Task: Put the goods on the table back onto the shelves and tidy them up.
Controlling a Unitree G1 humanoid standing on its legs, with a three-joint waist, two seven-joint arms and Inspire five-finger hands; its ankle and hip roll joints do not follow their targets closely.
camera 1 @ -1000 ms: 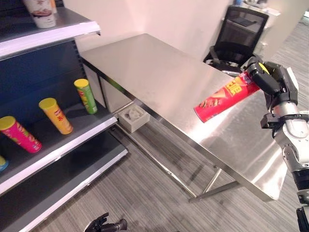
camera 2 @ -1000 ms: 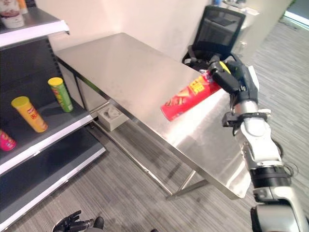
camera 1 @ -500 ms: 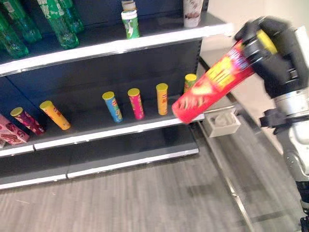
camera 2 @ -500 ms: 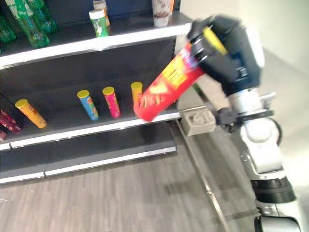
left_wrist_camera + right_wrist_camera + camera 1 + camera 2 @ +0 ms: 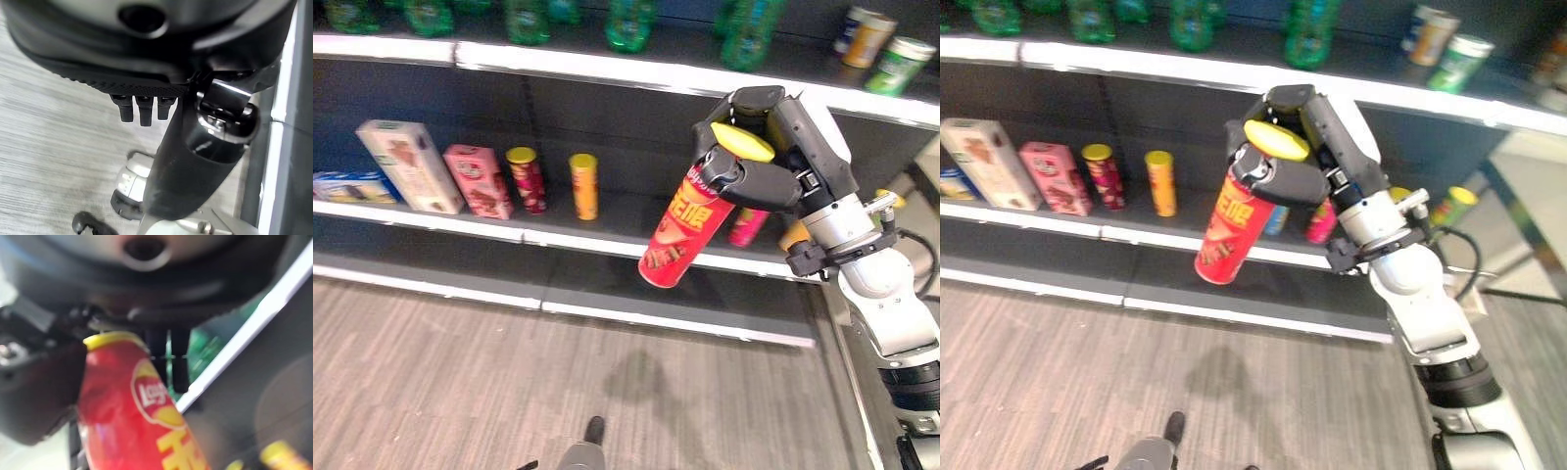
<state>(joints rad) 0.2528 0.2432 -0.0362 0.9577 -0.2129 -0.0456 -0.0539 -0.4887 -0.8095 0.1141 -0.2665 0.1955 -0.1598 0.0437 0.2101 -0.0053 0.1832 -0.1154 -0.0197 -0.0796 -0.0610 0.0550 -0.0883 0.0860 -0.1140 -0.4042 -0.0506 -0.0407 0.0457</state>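
A red chip can [image 5: 677, 233] with a yellow lid hangs in the air before the middle shelf [image 5: 558, 244], lid end up and slightly tilted. My right hand [image 5: 773, 147] is shut on its upper part, fingers and thumb curled round it just under the lid. The right wrist view has the same can [image 5: 132, 416] close up against the hand. My left hand [image 5: 141, 108] hangs low over the floor, its fingers relaxed and holding nothing.
On the middle shelf stand a white box [image 5: 409, 164], a pink box [image 5: 478, 181], a dark red can [image 5: 527, 179] and an orange can [image 5: 584, 186]; a pink can [image 5: 744, 225] sits behind the held one. Green bottles [image 5: 631, 20] line the top shelf. Below lies grey plank floor [image 5: 460, 372].
The camera has swung from the steel table to the shelves. My right hand still holds the red can, now more upright with its lid up.
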